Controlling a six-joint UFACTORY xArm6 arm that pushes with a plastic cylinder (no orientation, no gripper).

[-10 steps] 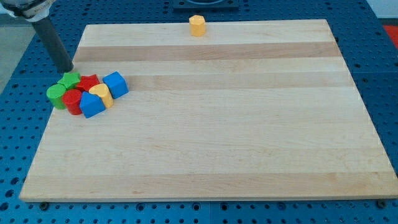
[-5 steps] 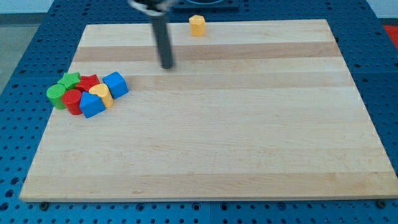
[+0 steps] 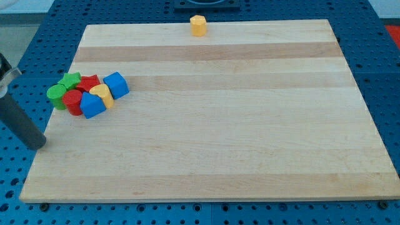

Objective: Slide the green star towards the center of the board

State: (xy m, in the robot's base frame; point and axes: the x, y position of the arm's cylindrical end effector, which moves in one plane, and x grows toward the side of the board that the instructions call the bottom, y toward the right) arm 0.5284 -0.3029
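Observation:
The green star (image 3: 70, 80) sits at the top left of a tight cluster near the board's left edge. It touches a green cylinder (image 3: 57, 95) below it and a red star (image 3: 89, 82) to its right. My tip (image 3: 39, 145) is off the board's left edge, below and left of the cluster, well apart from the green star. The dark rod slants up to the view's left edge.
The cluster also holds a red cylinder (image 3: 74, 101), a yellow heart-like block (image 3: 101, 95), a blue block (image 3: 92, 106) and a blue cube (image 3: 116, 84). A yellow block (image 3: 198, 25) stands at the wooden board's (image 3: 219, 125) top edge. A blue pegboard table surrounds the board.
My tip went from beside the green star's upper left, to the board's upper middle, then to off the left edge below the cluster. No block has moved.

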